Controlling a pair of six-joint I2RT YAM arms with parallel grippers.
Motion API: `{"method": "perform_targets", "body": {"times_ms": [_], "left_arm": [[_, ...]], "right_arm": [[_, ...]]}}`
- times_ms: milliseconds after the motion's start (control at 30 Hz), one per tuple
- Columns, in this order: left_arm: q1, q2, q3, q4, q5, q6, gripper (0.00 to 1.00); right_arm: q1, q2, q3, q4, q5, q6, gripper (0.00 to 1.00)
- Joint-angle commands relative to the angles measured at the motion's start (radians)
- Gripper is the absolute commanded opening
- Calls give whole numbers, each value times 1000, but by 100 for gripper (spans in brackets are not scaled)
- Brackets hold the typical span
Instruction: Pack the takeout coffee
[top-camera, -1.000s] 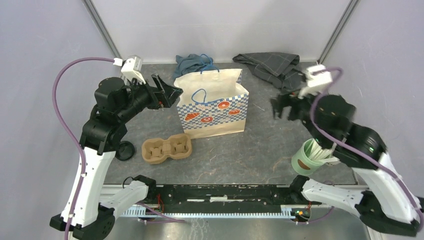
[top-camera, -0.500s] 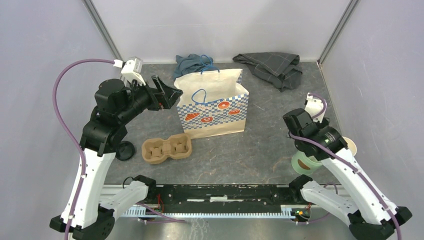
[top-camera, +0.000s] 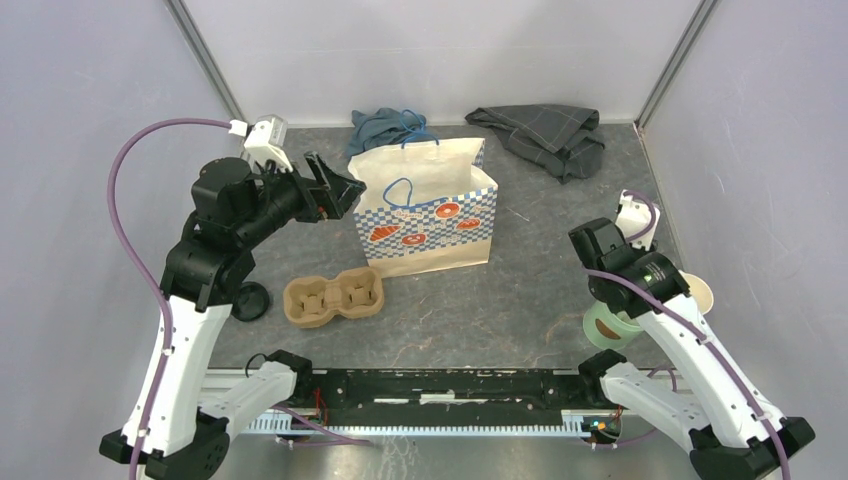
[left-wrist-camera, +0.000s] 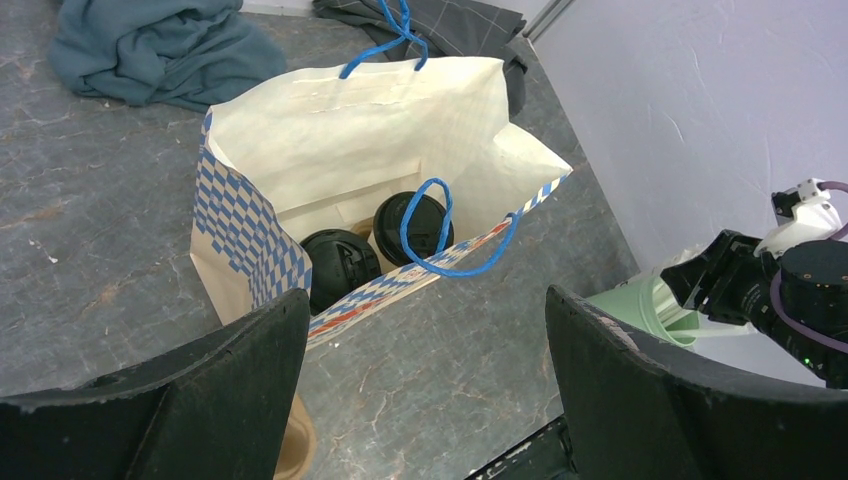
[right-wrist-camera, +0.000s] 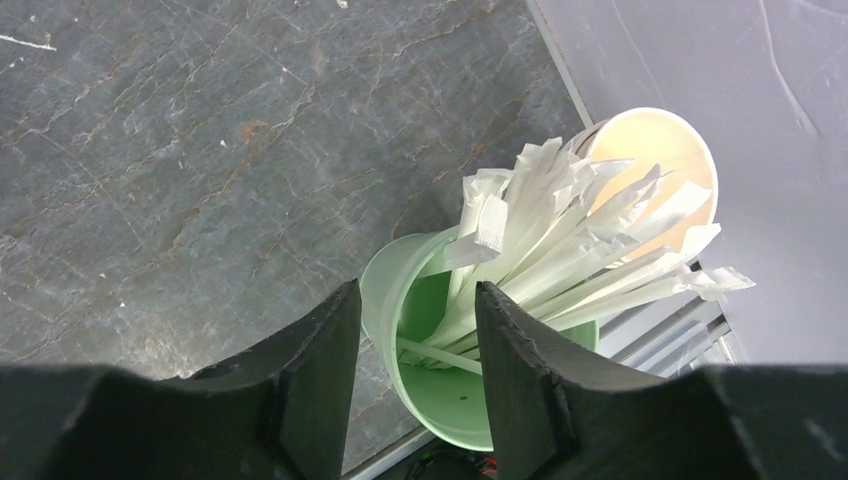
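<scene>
Coffee sits inside the paper bag (top-camera: 425, 205): the takeout coffee (left-wrist-camera: 338, 265) shows its round black lid low in the bag's left corner, and a second black-lidded cup (left-wrist-camera: 415, 225) stands just beside it, deeper in. The left gripper (left-wrist-camera: 425, 295) hangs above and left of the bag's mouth, jaws spread wide and holding nothing. In front of the bag, a little left, lies a brown pulp cup carrier (top-camera: 333, 297). Well to the right of the bag, the right gripper (right-wrist-camera: 415, 290) hovers with jaws part-way apart over the rim of a mint-green cup (right-wrist-camera: 440, 400) full of white sticks (right-wrist-camera: 560, 240). A lidless white cup (right-wrist-camera: 650, 150) stands just beyond it, farther from the bag. A blue cloth (top-camera: 385, 127) lies behind the bag.
</scene>
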Motion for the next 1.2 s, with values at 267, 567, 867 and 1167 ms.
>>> {"method": "perform_targets", "body": {"times_ms": [267,567,867,1167], "left_arm": [[0,7,43,-14,4,40,94],[0,19,66,-29,0,66,94],[-1,18,64,-30,-3,68,94],[-1,11,57,-30,-4,53,94]], "right_arm": [[-38,-19,-19,68,128,-47,47],[-67,-16,-48,117,151,-90,39],[-86,-34,-83,155,142,-115,31],[-91,-34,-39,130,125,-131,10]]}}
